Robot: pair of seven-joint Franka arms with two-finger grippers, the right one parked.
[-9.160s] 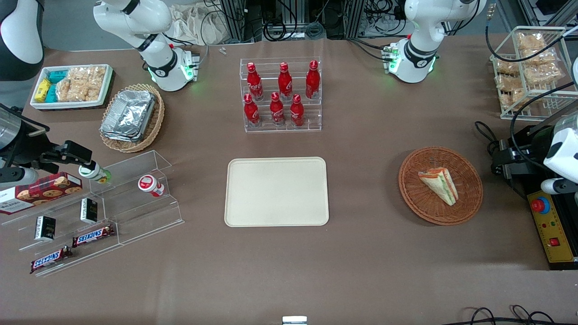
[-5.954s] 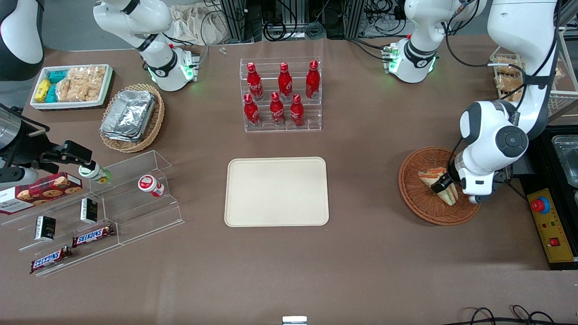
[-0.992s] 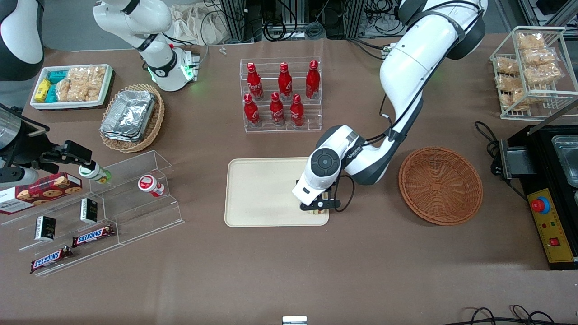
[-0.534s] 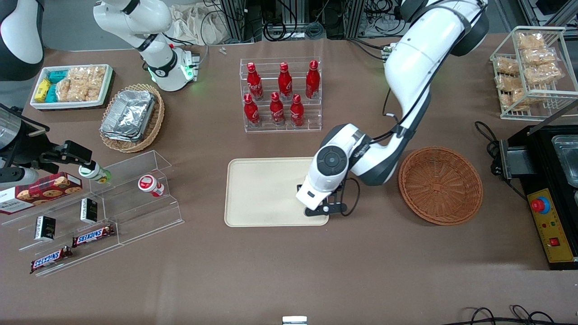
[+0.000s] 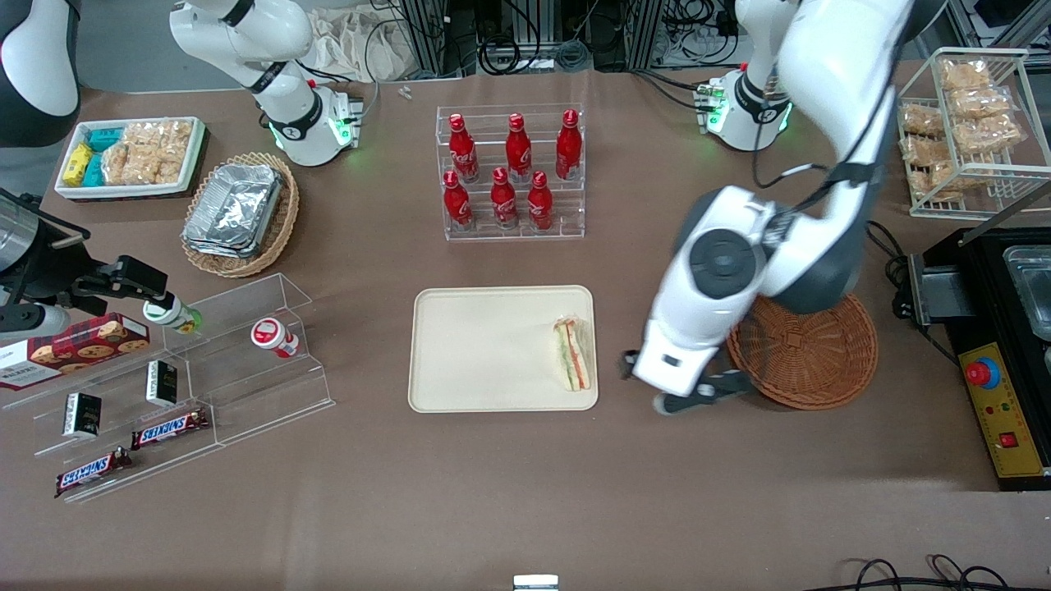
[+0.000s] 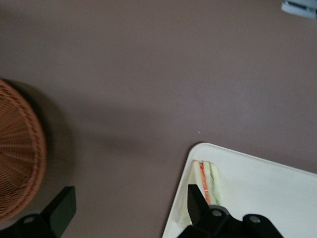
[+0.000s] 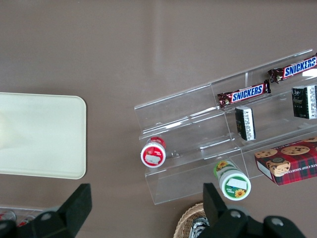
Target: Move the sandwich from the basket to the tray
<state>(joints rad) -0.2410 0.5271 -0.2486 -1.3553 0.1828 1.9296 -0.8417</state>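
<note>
I see the sandwich lying on the tray, against the tray edge nearest the basket. My claw hangs spread apart and empty above bare counter between tray and basket.

We see only part of the basket in the front view, since the working arm covers its back part. In the left wrist view the basket is cut by the picture's edge, and so is the tray. There a finger overlaps the sandwich. The gripper hangs between tray and basket; in the front view the arm's wrist hides most of it.
</note>
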